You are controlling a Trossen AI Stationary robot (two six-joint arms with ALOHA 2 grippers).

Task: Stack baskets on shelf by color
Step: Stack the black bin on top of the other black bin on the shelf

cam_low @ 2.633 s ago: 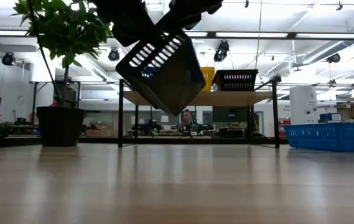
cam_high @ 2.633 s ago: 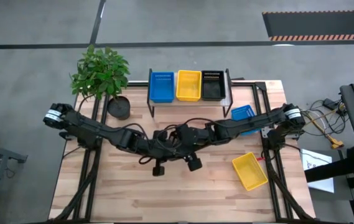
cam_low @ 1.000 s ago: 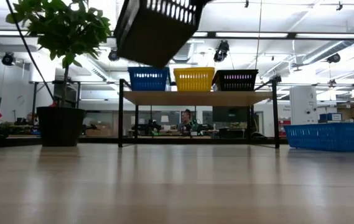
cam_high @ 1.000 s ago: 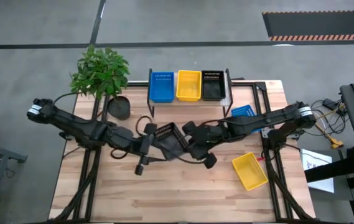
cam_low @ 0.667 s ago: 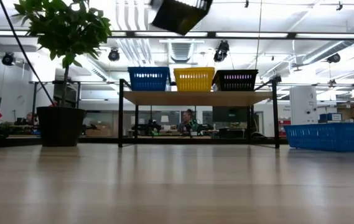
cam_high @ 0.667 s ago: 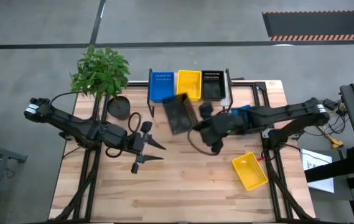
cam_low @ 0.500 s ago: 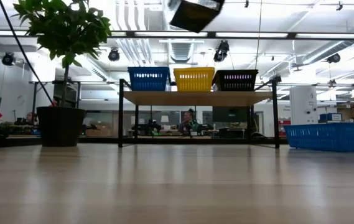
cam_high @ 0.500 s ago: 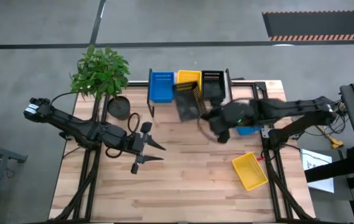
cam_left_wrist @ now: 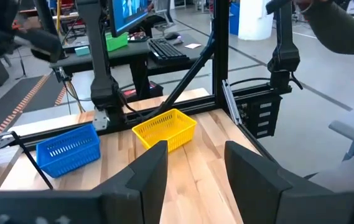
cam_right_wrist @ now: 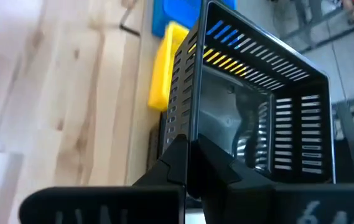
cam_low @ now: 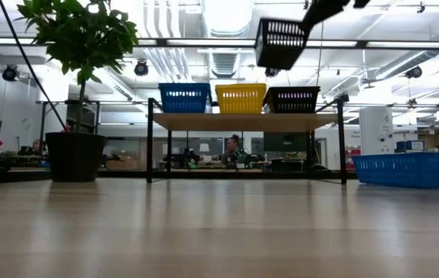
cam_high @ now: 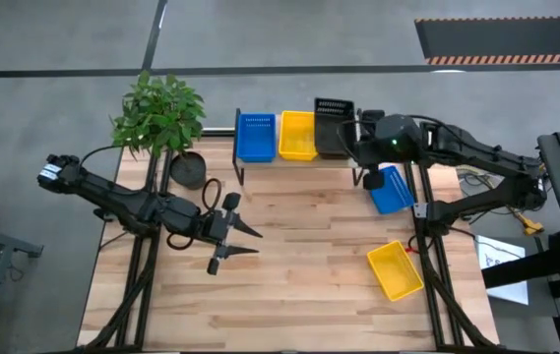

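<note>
My right gripper (cam_high: 356, 136) is shut on a black basket (cam_low: 281, 43) and holds it in the air above the shelf (cam_low: 246, 121). On the shelf's top stand a blue basket (cam_low: 184, 97), a yellow one (cam_low: 240, 98) and a black one (cam_low: 291, 100). The held basket (cam_high: 332, 110) hangs over the shelf's black one. Another blue basket (cam_high: 390, 189) and another yellow one (cam_high: 395, 270) lie on the table at the right. My left gripper (cam_high: 247, 239) is open and empty over the table's middle left. My right gripper holds the black basket by one wall's rim (cam_right_wrist: 192, 134), one finger inside the basket and one outside. The fingers come from the table's right side. The basket is lifted clear, open side up and a little tilted, above the shelf.
A potted plant (cam_high: 187, 169) stands at the far left beside the shelf. The left wrist view shows the loose yellow basket (cam_left_wrist: 164, 129) and blue basket (cam_left_wrist: 68, 149) on the table. Black frame posts stand at the table's right edge. A person sits beyond the shelf (cam_low: 231, 147).
My right gripper has carried the black basket from the table's middle toward the far edge and to the right, up over the shelf's black basket; the basket has turned from steeply tilted to nearly level. My left gripper has opened and risen and then kept still.
</note>
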